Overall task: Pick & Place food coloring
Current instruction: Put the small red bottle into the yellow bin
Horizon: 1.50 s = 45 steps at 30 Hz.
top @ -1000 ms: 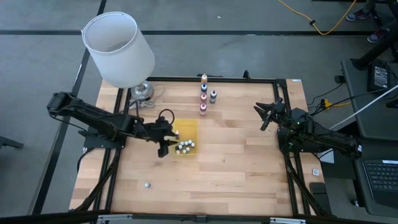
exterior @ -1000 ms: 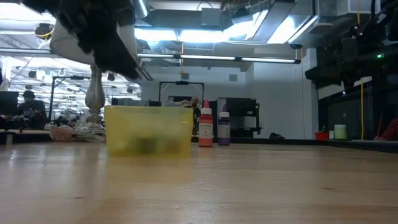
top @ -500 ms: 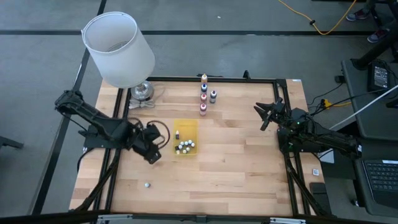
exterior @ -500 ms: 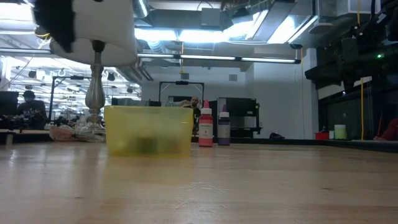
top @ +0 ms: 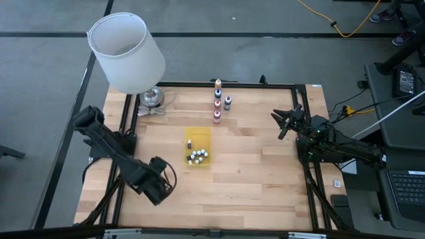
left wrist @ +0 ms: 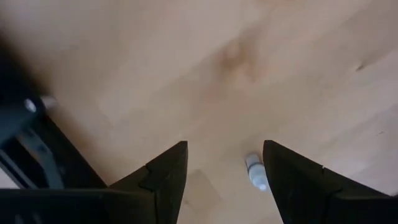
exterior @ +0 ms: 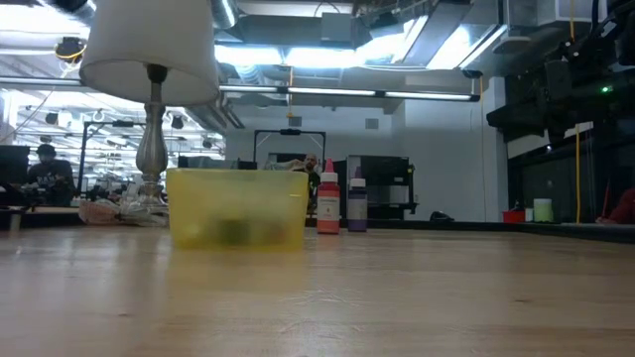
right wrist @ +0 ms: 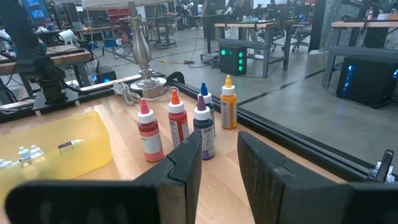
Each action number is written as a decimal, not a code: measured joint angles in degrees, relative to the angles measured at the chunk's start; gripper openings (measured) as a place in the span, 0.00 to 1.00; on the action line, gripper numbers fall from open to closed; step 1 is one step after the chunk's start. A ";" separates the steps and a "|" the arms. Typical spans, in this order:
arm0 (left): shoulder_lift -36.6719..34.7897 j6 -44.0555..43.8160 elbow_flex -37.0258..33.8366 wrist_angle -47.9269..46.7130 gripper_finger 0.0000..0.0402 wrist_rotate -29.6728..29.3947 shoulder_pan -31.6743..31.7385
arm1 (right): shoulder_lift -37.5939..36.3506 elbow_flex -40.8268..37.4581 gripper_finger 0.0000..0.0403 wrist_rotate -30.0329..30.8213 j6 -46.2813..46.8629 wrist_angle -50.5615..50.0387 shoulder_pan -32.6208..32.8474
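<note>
Stray bottle [left wrist: 254, 172] — tiny, light, likely slippery — lying on the desk [left wrist: 261, 74] between the left end effector's [left wrist: 225, 180] parted fingers; grip across its body. Right end effector [right wrist: 219, 163] idling, nearly closed, empty.

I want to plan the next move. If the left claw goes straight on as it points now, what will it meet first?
Probably the small white-capped bottle lying on the table, just ahead between the left claw's open fingers.
</note>
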 joint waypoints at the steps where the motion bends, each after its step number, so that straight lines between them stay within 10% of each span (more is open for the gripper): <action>1: 0.88 -1.05 0.00 0.56 0.50 0.62 -0.46 | 0.00 0.00 0.26 0.02 0.02 -0.02 0.00; 32: 14.36 -5.45 -0.61 14.55 0.47 6.66 -5.19 | 0.01 0.00 0.26 0.01 0.02 -0.02 -0.02; 45: 14.37 -4.70 -0.65 14.32 0.26 8.26 -5.19 | 0.00 0.00 0.26 0.00 0.00 -0.02 -0.01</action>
